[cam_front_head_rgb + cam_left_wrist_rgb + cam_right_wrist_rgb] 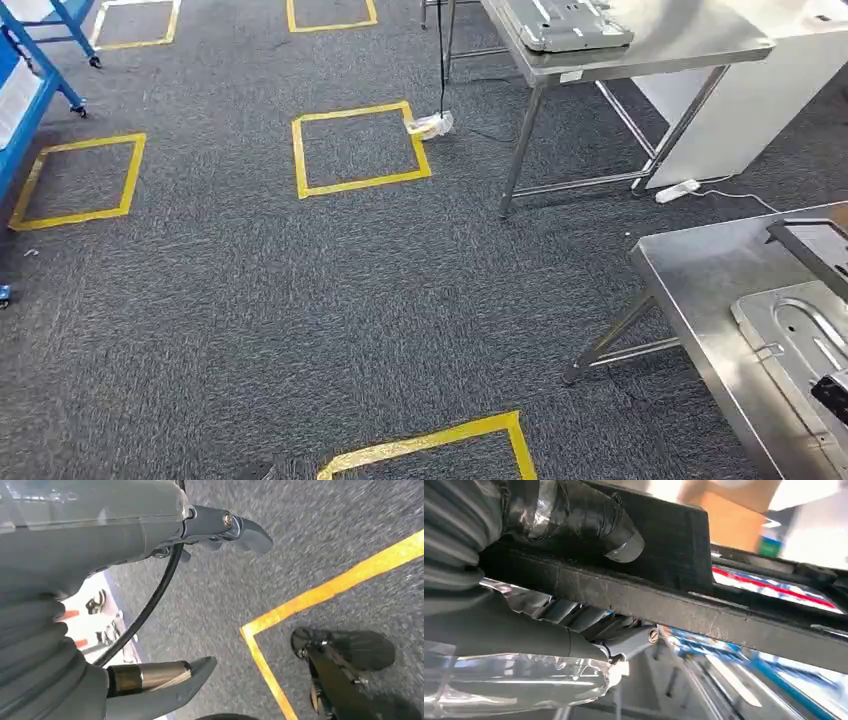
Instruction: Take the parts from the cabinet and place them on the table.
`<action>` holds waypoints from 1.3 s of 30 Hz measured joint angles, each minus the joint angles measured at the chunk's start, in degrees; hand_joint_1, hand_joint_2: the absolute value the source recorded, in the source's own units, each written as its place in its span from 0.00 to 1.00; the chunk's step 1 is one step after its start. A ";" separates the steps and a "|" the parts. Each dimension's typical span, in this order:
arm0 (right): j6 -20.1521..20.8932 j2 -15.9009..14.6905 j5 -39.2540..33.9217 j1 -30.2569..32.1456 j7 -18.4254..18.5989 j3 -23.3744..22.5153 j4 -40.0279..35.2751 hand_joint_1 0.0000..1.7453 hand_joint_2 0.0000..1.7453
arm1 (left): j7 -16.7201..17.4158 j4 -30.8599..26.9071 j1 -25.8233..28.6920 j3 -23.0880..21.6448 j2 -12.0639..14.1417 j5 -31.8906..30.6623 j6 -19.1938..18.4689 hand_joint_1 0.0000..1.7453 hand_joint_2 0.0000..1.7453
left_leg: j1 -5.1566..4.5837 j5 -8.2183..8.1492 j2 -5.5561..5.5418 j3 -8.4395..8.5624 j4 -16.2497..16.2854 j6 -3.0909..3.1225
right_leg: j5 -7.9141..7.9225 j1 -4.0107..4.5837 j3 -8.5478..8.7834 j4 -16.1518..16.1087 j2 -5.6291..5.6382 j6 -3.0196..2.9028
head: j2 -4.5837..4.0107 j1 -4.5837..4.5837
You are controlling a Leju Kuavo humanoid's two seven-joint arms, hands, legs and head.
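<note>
Head view: a dark grey speckled carpet floor (250, 300) marked with squares of yellow tape (360, 150); the nearer stainless-steel desk (700, 270) enters at the right edge, and all positions below are given relative to it. On its surface lies a flat pressed-metal part with raised ribs (800, 330), and over its far corner, at the frame edge, shows a dark rectangular frame part (815, 245). Beyond this desk stands a second steel desk on thin legs (640, 45) carrying a grey metal panel (565, 22), with a white cabinet (760, 95) beside it and a white power strip (677, 190) on the carpet between the two desks. Well apart from the desk, at the left edge, is a blue metal rack (30, 90). Left wrist view: the left robot hand (200, 595) hangs above the carpet with thumb and fingers spread wide, holding nothing, near a corner of yellow tape. Right wrist view: the right robot hand (574, 525) grips the dark frame part (674, 595), black-taped thumb over its bar and the fingers beneath; the background is blurred.
</note>
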 joint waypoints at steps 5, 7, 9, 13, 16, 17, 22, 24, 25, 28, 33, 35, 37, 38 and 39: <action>0.00 0.63 -0.50 -1.71 0.04 0.02 6.98 1.00 1.00 | -0.17 -0.04 -0.02 0.00 0.00 -0.02 -0.20 0.00 1.00 | -0.09 -0.47 3.13 -0.01 0.16 -0.20 | -0.61 -1.14 -3.30 6.82 -1.67 1.25 | 0.00 0.02; -0.07 0.57 -0.50 -2.25 0.09 0.00 7.91 1.00 1.00 | -0.24 -0.07 -0.05 0.00 -0.04 -0.04 -0.20 0.00 1.00 | -0.01 -1.03 4.28 0.28 0.55 -0.69 | 4.05 -1.33 2.23 -3.25 -3.64 1.53 | 0.00 0.02; -0.13 0.68 -0.50 -2.80 0.00 0.07 8.69 1.00 1.00 | -0.31 -0.07 -0.14 0.00 0.02 -0.04 -0.20 0.00 1.00 | -0.41 -1.68 4.82 0.19 1.00 -1.68 | 3.57 -0.51 3.43 -6.07 -3.72 0.72 | 0.00 -0.02; 0.22 0.15 0.31 -5.24 -0.77 0.61 12.67 1.00 1.00 | -0.35 -0.39 -0.57 -0.02 -0.07 -0.15 -0.37 0.00 1.00 | -0.40 -2.38 5.83 0.94 0.54 -2.28 | 3.39 -0.70 3.63 -5.88 -2.92 -0.45 | 0.00 -0.02; 0.57 0.24 1.31 -8.87 -1.09 2.04 16.63 1.00 1.00 | -0.24 -0.46 -1.04 -0.04 -0.09 -0.20 -0.37 0.00 1.00 | -0.36 -1.85 5.76 1.24 0.19 -0.59 | 3.32 -0.33 3.71 -5.95 -2.71 -0.61 | 0.00 -0.20; 0.85 0.24 1.42 -9.77 -1.31 2.63 17.90 1.00 1.00 | -0.26 -0.55 -1.10 -0.04 -0.09 -0.20 -0.37 0.00 1.00 | -0.31 -1.81 5.75 1.27 0.10 -0.60 | 3.23 -0.28 3.73 -5.91 -2.74 -0.76 | 0.00 -0.17; 2.01 1.24 2.69 -14.91 -1.31 7.56 24.66 0.00 0.00 | -1.37 -0.77 -1.22 -0.04 -0.13 -0.15 -0.72 0.00 1.00 | -0.05 -1.57 5.38 1.26 -0.03 -1.25 | 2.94 0.04 3.71 -5.66 -3.11 -1.20 | 0.00 -0.20; 1.92 1.86 3.13 -17.08 -1.20 9.27 27.19 0.00 0.00 | -1.86 -0.87 -1.20 -0.04 -0.17 -0.15 -1.31 0.00 1.00 | 0.07 -1.58 5.26 1.25 -0.05 -1.95 | 2.92 0.13 3.71 -5.62 -3.22 -1.24 | 0.00 -0.20; 1.86 2.14 3.28 -18.14 -1.20 10.19 28.54 0.00 0.00 | -1.95 -0.87 -1.21 -0.04 -0.20 -0.13 -1.44 0.00 1.00 | 0.16 -1.57 5.26 1.24 -0.06 -2.23 | 2.92 0.21 3.73 -5.61 -3.23 -1.25 | 0.00 -0.20; 1.57 3.45 3.56 -20.02 -1.18 13.10 31.60 0.00 0.00 | -1.97 -0.87 -1.24 -0.04 -0.46 -0.13 -1.35 0.00 1.00 | 0.28 -1.60 5.19 1.26 -0.06 -2.72 | 2.92 0.28 3.78 -5.60 -3.29 -1.25 | 0.00 -0.20; 1.55 5.31 3.56 -21.86 -1.44 15.78 34.68 0.00 0.00 | -1.68 -0.87 -1.20 0.20 -0.63 0.20 -1.75 0.00 0.00 | 0.24 -1.60 5.01 1.24 -0.02 -2.73 | 2.93 0.24 3.85 -5.60 -3.50 -1.23 | 0.00 -0.20; 1.70 5.99 3.56 -22.27 -1.55 16.57 35.21 0.00 0.00 | -1.68 -0.87 -1.20 0.37 -0.72 0.46 -2.03 0.00 0.00 | 0.23 -1.63 4.96 1.22 0.02 -2.77 | 2.93 0.24 3.91 -5.60 -3.56 -1.23 | 0.00 -0.20; 1.88 6.75 3.39 -22.88 -1.55 17.29 35.51 0.00 0.00 | -1.60 -0.87 -1.19 0.52 -0.77 0.52 -2.34 0.00 0.00 | 0.19 -1.63 4.95 1.22 0.04 -2.78 | 2.94 0.20 3.93 -5.61 -3.58 -1.22 | 0.00 -0.20; 1.95 7.13 3.04 -23.47 -1.77 17.75 35.58 0.00 0.00 | -1.44 -0.87 -1.19 0.63 -0.81 0.52 -2.47 0.00 0.00 | 0.17 -1.63 4.95 1.22 0.06 -2.78 | 2.94 0.19 3.95 -5.61 -3.58 -1.21 | 0.00 -0.20; 1.99 7.37 2.31 -24.01 -2.45 18.03 35.58 0.00 0.00 | -1.14 -0.87 -1.19 0.77 -0.83 0.52 -2.51 0.00 0.00 | 0.16 -1.64 4.95 1.23 0.08 -2.78 | 2.95 0.18 3.97 -5.62 -3.58 -1.21 | 0.00 -0.20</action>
